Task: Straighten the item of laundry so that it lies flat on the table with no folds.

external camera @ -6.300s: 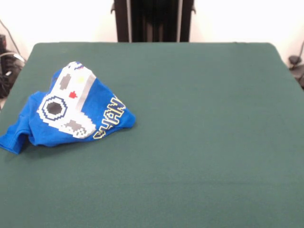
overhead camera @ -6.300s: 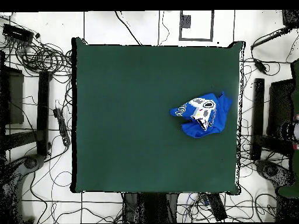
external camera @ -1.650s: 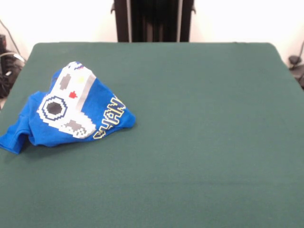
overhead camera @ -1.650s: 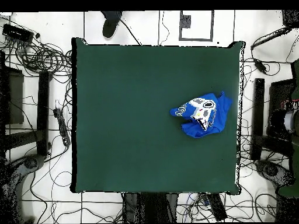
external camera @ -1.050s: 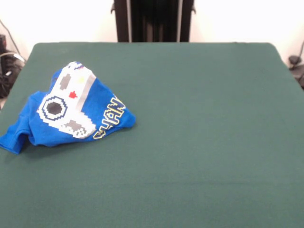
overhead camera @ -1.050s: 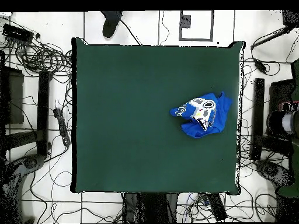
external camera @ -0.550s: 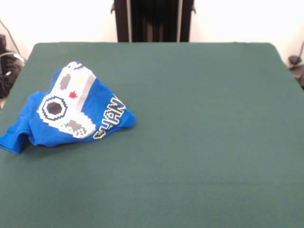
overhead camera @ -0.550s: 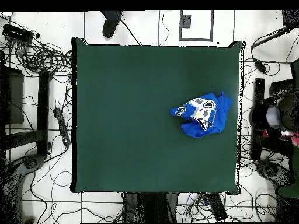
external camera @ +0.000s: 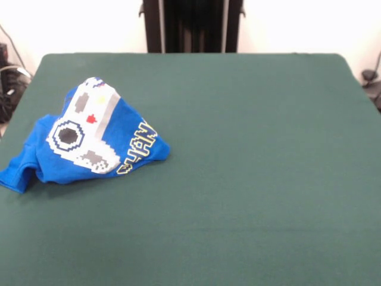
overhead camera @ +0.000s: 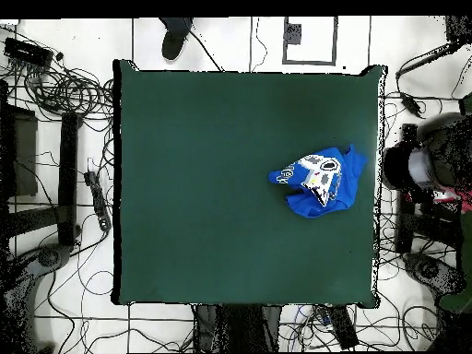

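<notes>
The bright blue T-shirt lies crumpled and folded over on the left side of the dark green table in the front view. Its white-grey pixel controller print and part of the yellow-outlined lettering face up. One sleeve sticks out at the table's left edge. In the overhead view the shirt lies bunched near the table's right edge. The gripper and arm do not show in the front view.
The robot's black pedestal stands behind the table's far edge. Cables and equipment lie on the floor around the table. The round black and white gripper hangs just off the table's right edge by the shirt.
</notes>
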Robot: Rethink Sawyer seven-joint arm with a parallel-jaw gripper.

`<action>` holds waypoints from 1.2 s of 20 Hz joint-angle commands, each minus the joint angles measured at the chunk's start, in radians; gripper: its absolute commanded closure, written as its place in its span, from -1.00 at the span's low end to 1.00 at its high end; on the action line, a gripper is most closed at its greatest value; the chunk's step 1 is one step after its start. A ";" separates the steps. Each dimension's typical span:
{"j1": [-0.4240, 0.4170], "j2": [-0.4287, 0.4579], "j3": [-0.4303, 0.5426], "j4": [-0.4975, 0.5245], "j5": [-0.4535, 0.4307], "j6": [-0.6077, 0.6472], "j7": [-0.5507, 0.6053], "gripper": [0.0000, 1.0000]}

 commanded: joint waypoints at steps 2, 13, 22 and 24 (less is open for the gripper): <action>0.026 0.061 0.094 0.061 0.021 0.047 0.096 1.00; 0.070 0.084 0.073 0.036 0.029 0.075 0.188 1.00; 0.101 0.130 0.073 0.058 0.064 0.008 0.282 1.00; 0.108 0.137 0.064 0.046 0.064 0.023 0.288 1.00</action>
